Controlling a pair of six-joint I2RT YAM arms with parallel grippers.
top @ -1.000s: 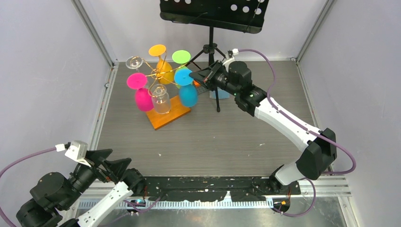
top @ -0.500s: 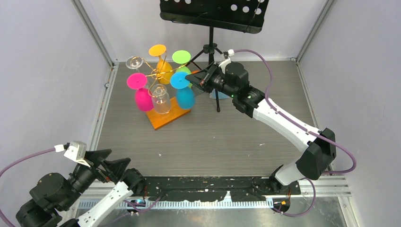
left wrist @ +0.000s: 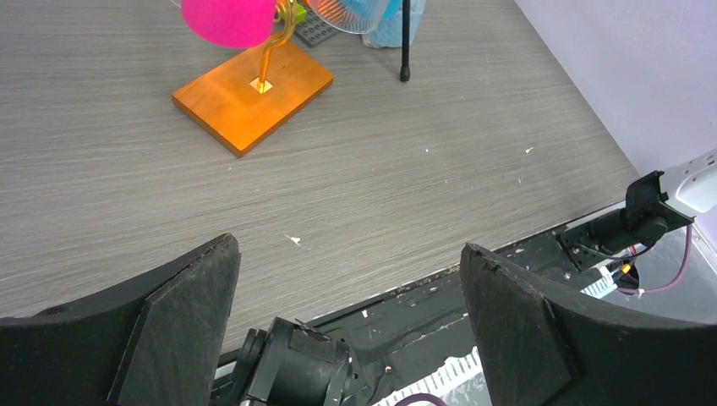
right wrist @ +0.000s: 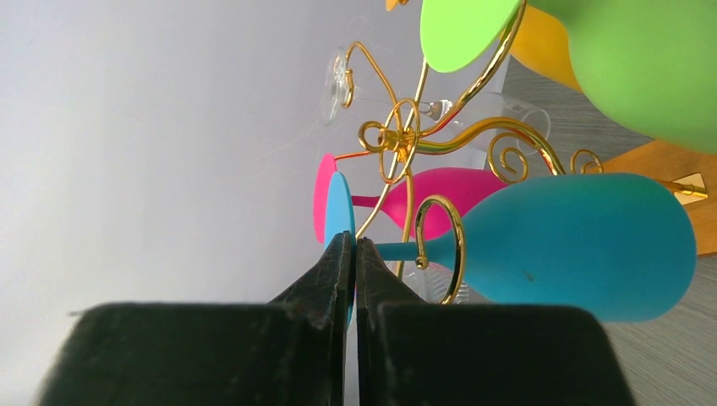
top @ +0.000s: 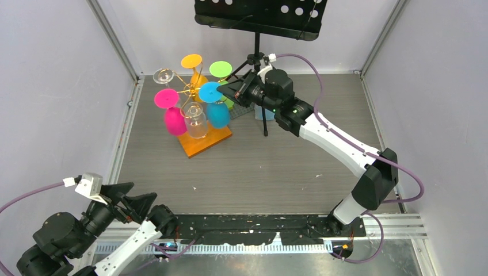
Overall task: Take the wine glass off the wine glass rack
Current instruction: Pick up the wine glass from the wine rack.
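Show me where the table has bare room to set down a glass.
Widest bare patch: the table's middle, between the rack's orange base, the right arm and the near black strip. Another lies in the far right corner, beyond that arm. Crowded: far left, with rack, hanging glasses, music stand legs and the right gripper shut on the blue wine glass.

The music stand point(top: 256, 14) is running off the overhead view's top edge, and the left arm point(top: 57, 236) off its bottom corner. The right gripper point(top: 222, 89) is covering most of the green glass point(top: 220, 69) there. The left wrist view's top edge is cutting the pink glass point(left wrist: 228, 19). In the right wrist view the blue glass's point(right wrist: 575, 245) foot is disappearing between the pinched fingers point(right wrist: 313, 288), and its bowl is hiding most of the base point(right wrist: 668, 165).
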